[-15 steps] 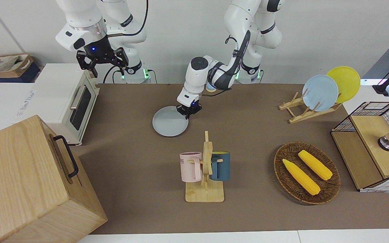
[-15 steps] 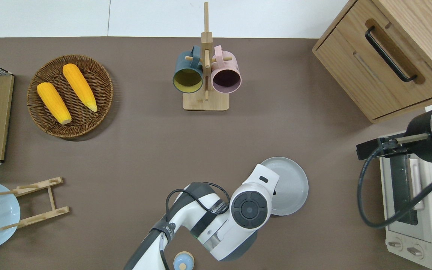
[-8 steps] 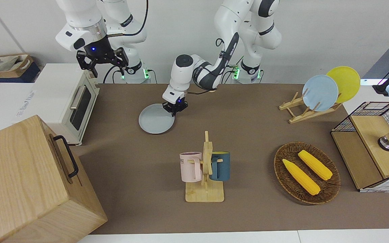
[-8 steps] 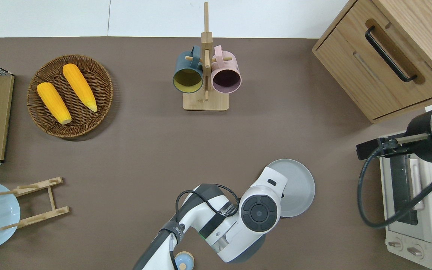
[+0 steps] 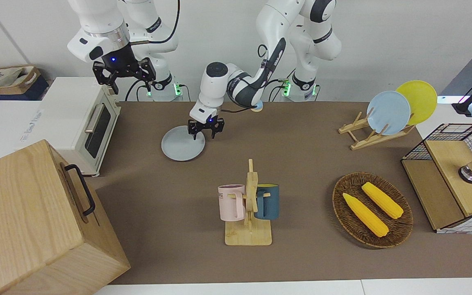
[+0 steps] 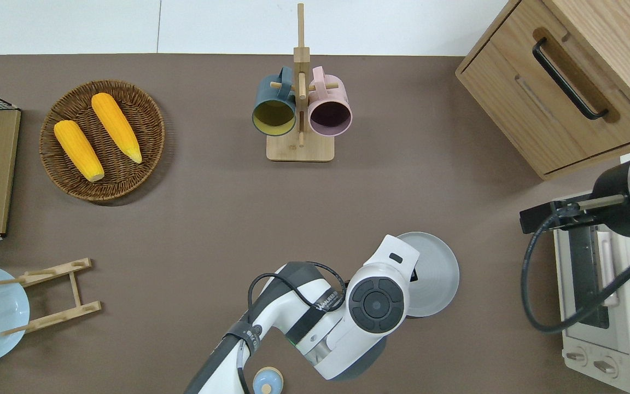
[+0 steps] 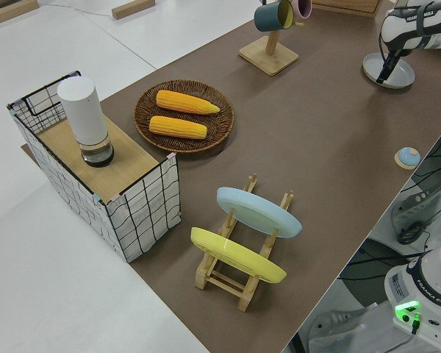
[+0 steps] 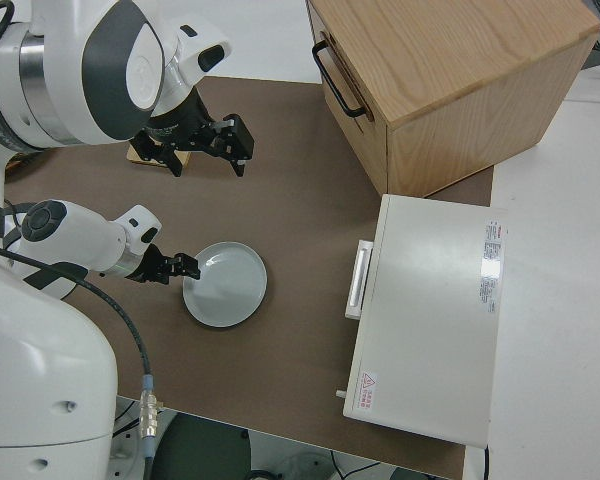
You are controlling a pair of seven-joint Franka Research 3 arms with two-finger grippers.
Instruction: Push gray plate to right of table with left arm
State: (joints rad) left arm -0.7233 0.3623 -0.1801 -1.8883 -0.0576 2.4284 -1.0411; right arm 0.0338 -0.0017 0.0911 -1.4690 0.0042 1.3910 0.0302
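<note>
In the front view the gray plate (image 5: 183, 143) lies flat on the table (image 5: 301, 164), rather near the robots and toward the right arm's end, with the white toaster oven (image 5: 81, 121) a little further toward that end. The left gripper (image 5: 206, 130) hangs at the plate's edge on the side toward the left arm, and its two fingers stand clearly apart with nothing between them. I cannot tell if they touch the rim. The right gripper (image 5: 123, 73) is parked, its fingers also spread.

In the overhead view the left arm (image 6: 342, 312) covers a part of the gray plate (image 6: 432, 273), so the gripper itself is hidden. The mug rack (image 6: 299, 109) is well apart, farther from the robots.

In the left side view the gray plate (image 7: 389, 73) is small, with the gripper at its rim.

In the right side view the left gripper (image 8: 175, 268) is just beside the rim of the gray plate (image 8: 225, 285), fingers open.

The plate looks glossy, stiff and probably ceramic, so I judge it slides easily on the mat but could chip. It is better to push low on the rim, through the centre, because an off-centre push would turn it
</note>
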